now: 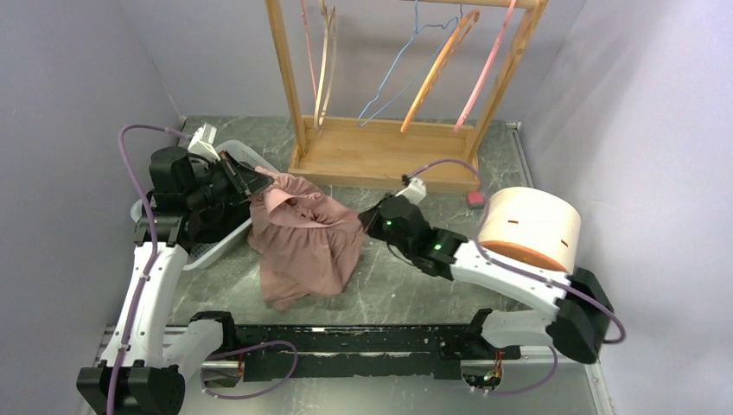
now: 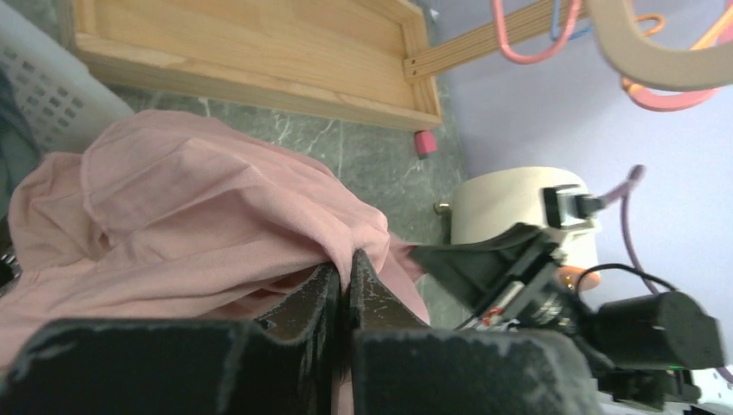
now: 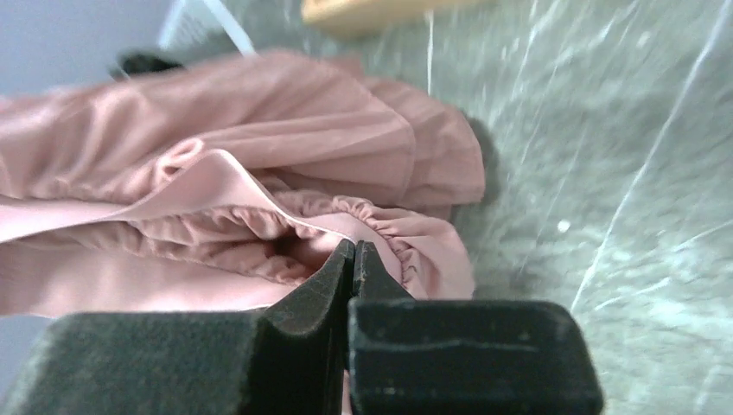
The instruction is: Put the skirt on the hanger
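left gripper jaws pinched together on fold of pink skirt. white laundry basket left, just beside skirt. wooden rack base far. right gripper at skirt's right edge, cream cylinder behind it. beige hanger at rack's left.

Skirt: plain dusty pink. Table: grey-green marble w/ white veins. Rack pale wood, basket white.
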Robot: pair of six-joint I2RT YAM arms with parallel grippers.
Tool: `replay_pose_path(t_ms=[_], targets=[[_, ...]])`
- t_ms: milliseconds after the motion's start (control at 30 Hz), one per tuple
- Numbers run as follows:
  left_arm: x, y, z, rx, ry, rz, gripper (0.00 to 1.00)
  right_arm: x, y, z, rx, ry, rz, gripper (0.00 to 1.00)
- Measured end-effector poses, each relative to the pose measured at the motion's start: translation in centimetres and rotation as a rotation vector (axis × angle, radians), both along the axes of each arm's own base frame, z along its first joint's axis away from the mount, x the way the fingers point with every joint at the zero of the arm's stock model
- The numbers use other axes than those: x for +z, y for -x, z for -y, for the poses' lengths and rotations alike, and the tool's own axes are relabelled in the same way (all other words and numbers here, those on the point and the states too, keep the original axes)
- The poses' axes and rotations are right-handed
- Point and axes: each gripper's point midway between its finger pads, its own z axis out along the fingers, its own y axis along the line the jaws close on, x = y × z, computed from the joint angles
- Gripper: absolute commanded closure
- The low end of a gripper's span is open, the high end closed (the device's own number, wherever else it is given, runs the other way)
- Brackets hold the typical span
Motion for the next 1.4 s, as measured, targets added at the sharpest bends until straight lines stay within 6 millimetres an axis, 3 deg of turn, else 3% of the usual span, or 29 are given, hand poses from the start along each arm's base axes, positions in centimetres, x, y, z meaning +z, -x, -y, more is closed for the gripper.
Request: replay_pose_path(t_ms=[167,300,400,467,533,600,667,800,867,967,1067,1133,1200,1300,1400], targets=[[2.2,1.1,0.9,-0.058,0.036,0.044,0.93,9.0,-0.7,4.7,-0.104,0.064,0.187,1.0],[3.5,2.5,2.0,-0.138,0.091,0.051,0.93,16.0,-0.2,8.1,-0.145,0.094,0.317,1.0],[4.0,3.3,2.6,-0.183,0.125,0.048,0.93,19.1,0.6,9.9,-0.154,0.092,0.378,1.0],[4.0,3.5,2.8,-0.193,0.134,0.038,0.93,19.6,0.9,10.4,-0.152,0.102,0.388,1.0],[3.1,3.6,2.9,-0.195,0.136,0.015,0.9,18.8,0.9,10.4,-0.144,0.124,0.374,1.0],[0.8,3.4,2.8,-0.184,0.14,-0.046,0.8,16.5,0.6,9.6,-0.123,0.16,0.336,1.0],[-3.1,3.4,2.7,-0.164,0.147,-0.154,0.66,12.4,0.3,8.6,-0.093,0.222,0.269,1.0],[-12.2,4.1,2.1,-0.091,0.134,-0.432,0.48,2.6,0.5,7.5,-0.031,0.386,0.099,1.0],[-14.3,4.6,1.4,-0.047,0.096,-0.508,0.46,-0.8,0.9,7.5,-0.008,0.45,0.033,1.0],[-14.2,4.3,0.2,0.014,0.016,-0.49,0.42,-1.9,0.6,7.4,-0.005,0.463,0.008,1.0],[-11.1,3.4,-0.4,0.042,-0.065,-0.363,0.37,-1.6,-0.5,7.3,-0.028,0.424,0.01,1.0],[-8.7,3.7,0.5,0.007,-0.098,-0.259,0.35,-1.4,-1.3,7.3,-0.046,0.394,0.012,1.0],[-7.9,4.5,1.8,-0.043,-0.115,-0.208,0.36,-1.5,-2.2,7.3,-0.063,0.357,0.008,1.0],[-9.1,6.2,3.9,-0.119,-0.143,-0.215,0.38,-2.3,-3.1,7.6,-0.079,0.318,-0.012,1.0],[-12.0,7.6,5.4,-0.169,-0.182,-0.29,0.36,-3.4,-3.2,8.1,-0.079,0.297,-0.039,1.0]])
